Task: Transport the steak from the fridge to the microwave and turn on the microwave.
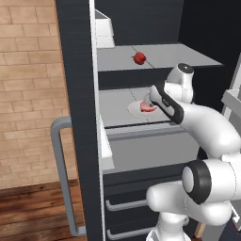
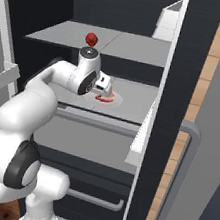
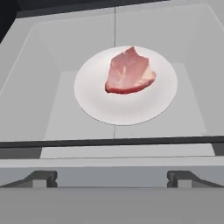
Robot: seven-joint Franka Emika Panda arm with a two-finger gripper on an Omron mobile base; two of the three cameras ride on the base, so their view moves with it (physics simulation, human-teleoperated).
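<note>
A: Where is the steak (image 3: pixel 129 72)?

B: It lies on a white plate (image 3: pixel 96 103) on the middle shelf (image 1: pixel 117 101) of the open fridge (image 1: pixel 77 117). A red fruit (image 1: pixel 139 58) sits on the shelf above it.

A: Is the steak hard to pick up?

B: I think so. It looks soft, thin and floppy, and it may be slippery too. It is light, so it will not weigh the arm down. It lies flat, so there is not much to grab from the side.

A: So where should the tool take it?

B: I would pinch it across the middle, where it looks thickest, and push down close to the plate. The thin pointy top would likely slip out.

A: What is the tool (image 3: pixel 112 178) doing?

B: Its tips stand wide apart and hold nothing. It hangs near the steak, not touching it.

A: And the arm?

B: It bends up from the base, then reaches forward into the fridge. The hand tips down toward the plate, looking at the steak from the front edge of the shelf.
</note>
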